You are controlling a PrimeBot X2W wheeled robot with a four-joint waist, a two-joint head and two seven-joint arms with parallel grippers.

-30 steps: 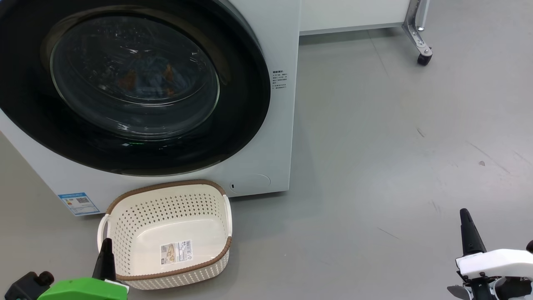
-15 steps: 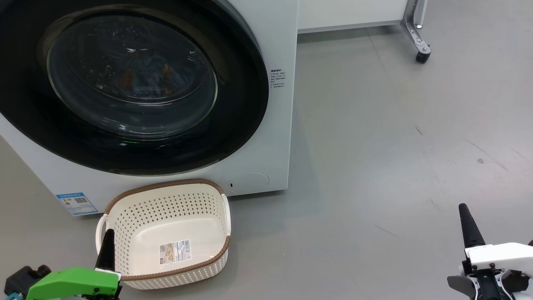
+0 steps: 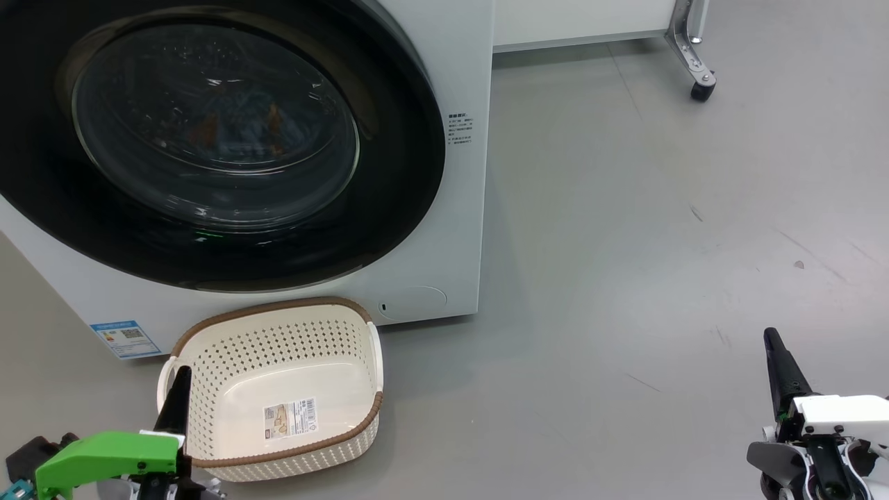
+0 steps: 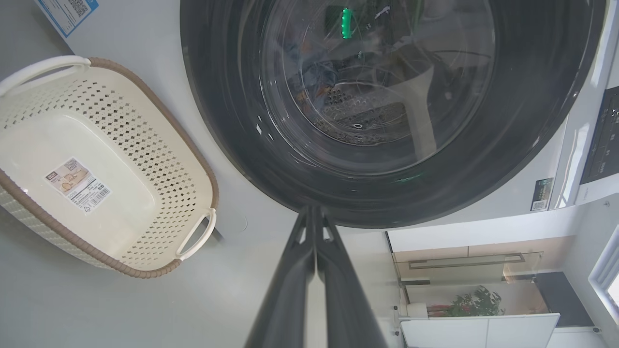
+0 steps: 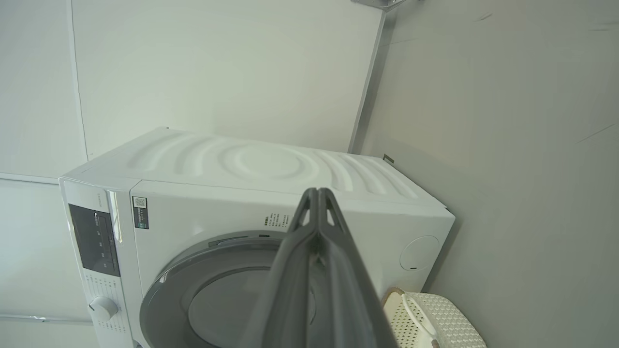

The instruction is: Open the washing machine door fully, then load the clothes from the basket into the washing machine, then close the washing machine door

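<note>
Currently the washing machine door sits flush against the front of the washing machine, with no gap visible at its black rim. The clothes are inside the drum. They show through the glass as dark blue fabric with orange-brown patches. The basket stands on the floor just in front of the machine, below the door. It holds nothing, and its bottom label is fully exposed.

Change over the last second:
- The whole head view has drifted slightly up and to the left. This is camera motion; the machine and basket have not moved on the floor.
- Both arms have shifted a little more than the background. The left pincer now points up over the near left corner of the basket. The right pincer stands well apart, over bare floor to the right.
- Door, clothes and basket are otherwise unchanged.

Pincer state: in each wrist view the two fingers are pressed together along their length. Both pincers are closed and grip nothing.

Assessment: opening, loading and closing all appear complete. Neither pincer touches the door or the basket, so the small arm motion looks like a return to rest, not a new step. The pictures do not show whether the door latch has engaged.
</note>
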